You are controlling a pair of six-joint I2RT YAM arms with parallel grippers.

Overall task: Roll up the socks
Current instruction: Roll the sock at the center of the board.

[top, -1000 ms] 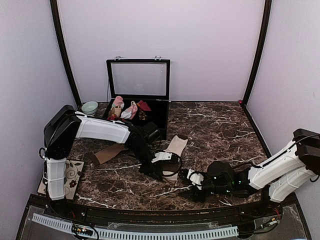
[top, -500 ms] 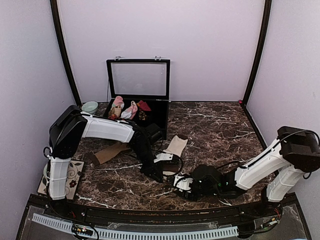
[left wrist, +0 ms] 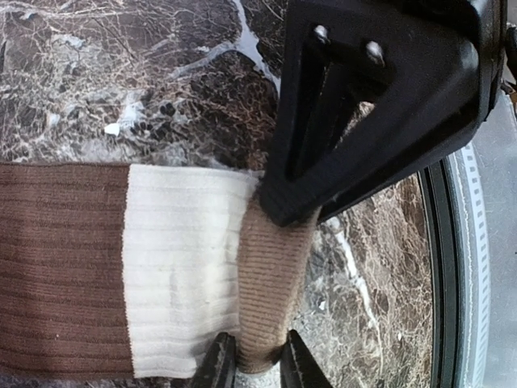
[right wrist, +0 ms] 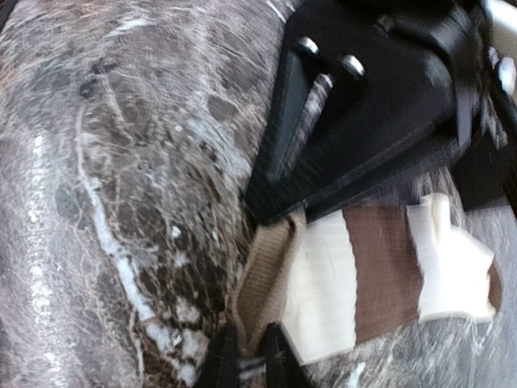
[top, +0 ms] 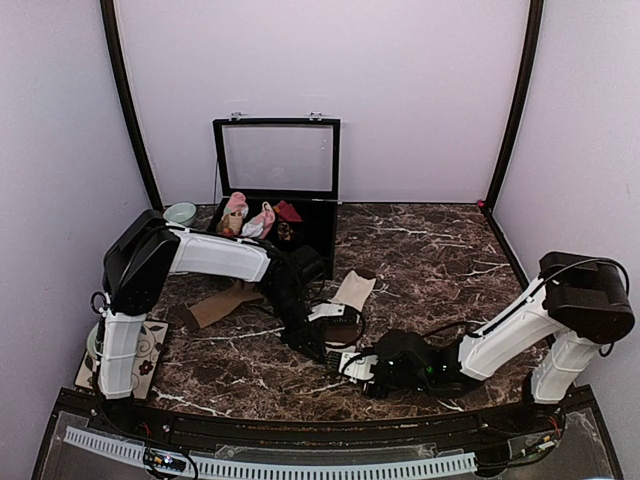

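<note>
Slid leftward to lower centre, the right pincer (right wrist: 245,356) now nips the sock (right wrist: 323,283) by its tan fold, as does the left pincer (left wrist: 257,364), so uneven pulls could unroll it.

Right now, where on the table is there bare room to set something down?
Widest: the marble between the black case and the right wall. A smaller patch lies front-left, between the patterned mat and the left arm. Crowded: front centre, where left fingers and right fingers meet on the cream-and-brown sock; also the tan sock and bowl at left.
</note>
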